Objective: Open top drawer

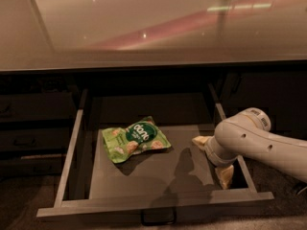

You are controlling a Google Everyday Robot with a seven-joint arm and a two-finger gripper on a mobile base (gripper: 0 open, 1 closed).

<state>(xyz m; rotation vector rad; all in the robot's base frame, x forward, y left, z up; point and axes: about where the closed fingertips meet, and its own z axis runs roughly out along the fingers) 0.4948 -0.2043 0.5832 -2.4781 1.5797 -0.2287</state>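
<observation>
Top drawer (144, 183) stands pulled out across lower centre of frame. At its right end your gripper's (214, 158) pale fingers (224, 175) sit spread apart, holding nothing. Green snack bag (135, 139) lies left of them on the tray; white arm (268, 145) exits right.

We log the top drawer (125, 182) as smooth matt grey with paler rails, the countertop (144, 23) as glossy, and the snack bag (135, 139) as shiny green plastic. The gripper (214, 158), at the tray's right side, is smooth pale plastic, fingers parted.

Downward front view, fingers (224, 175) lower right
</observation>
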